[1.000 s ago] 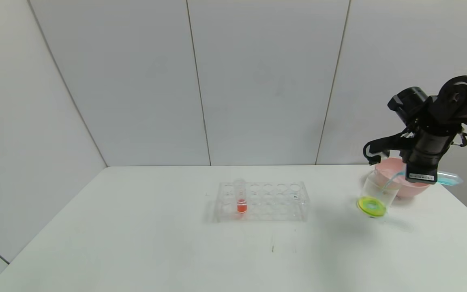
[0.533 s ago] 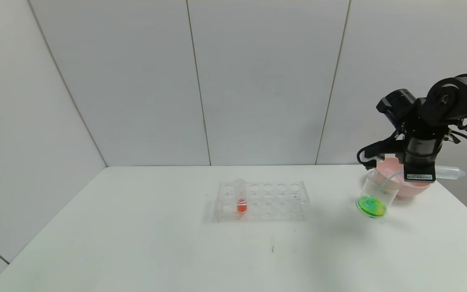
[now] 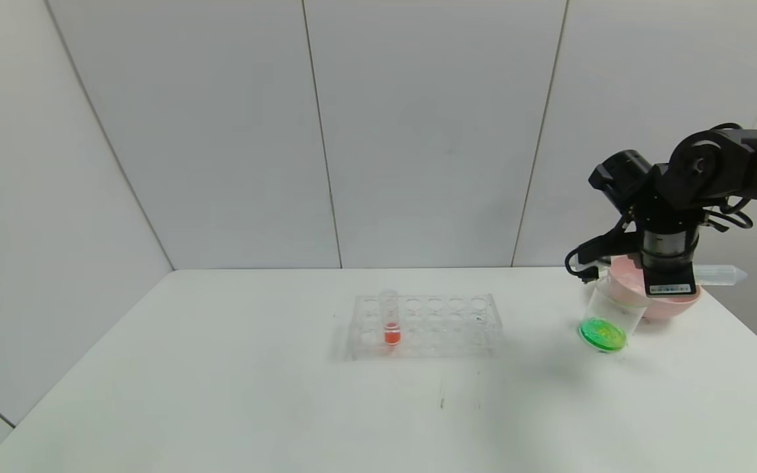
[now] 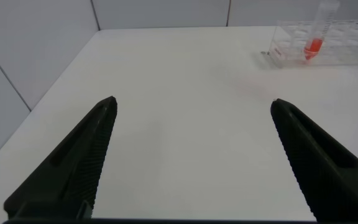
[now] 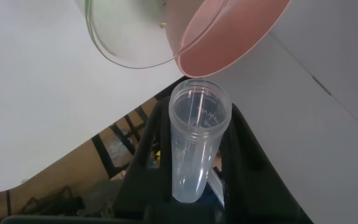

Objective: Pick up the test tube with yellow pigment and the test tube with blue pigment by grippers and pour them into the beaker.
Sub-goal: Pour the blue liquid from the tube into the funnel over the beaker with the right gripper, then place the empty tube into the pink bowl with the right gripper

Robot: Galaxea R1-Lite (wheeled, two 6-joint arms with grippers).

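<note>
Holding item 1: test tube with blue pigment point(image 3: 713, 274), now drained and clear, clamped in the right gripper point(image 3: 667, 284).

Head view:
- Tube lies near-horizontal, long axis 3-to-9 o'clock, rounded end to 3, mouth end hidden behind the gripper, toward the beaker.
- Beaker point(image 3: 610, 314) at approx 8 o'clock from the gripper, just below; green liquid at its bottom. Judged: both pigments are in, pour done.
- Pink bowl point(image 3: 671, 306) directly behind the beaker, touching or nearly so; can't tell.
- Tube rack point(image 3: 424, 325) well apart at 9 o'clock, mid-counter, holding one red-orange tube point(image 3: 389, 318). Yellow tube not in view.
- Counter point(image 3: 253, 394) edge close at 3 o'clock; open room lies toward 9.

Left wrist view:
- Left gripper point(image 4: 194, 152) parked, fingers wide apart, holding nothing; the rack is far off ahead of it. The right arm is nearer the beaker.

Right wrist view:
- Tube mouth point(image 5: 200, 103) open, no liquid inside, pointing at the rims of beaker point(image 5: 129, 37) and bowl point(image 5: 235, 31), which overlap here.
</note>
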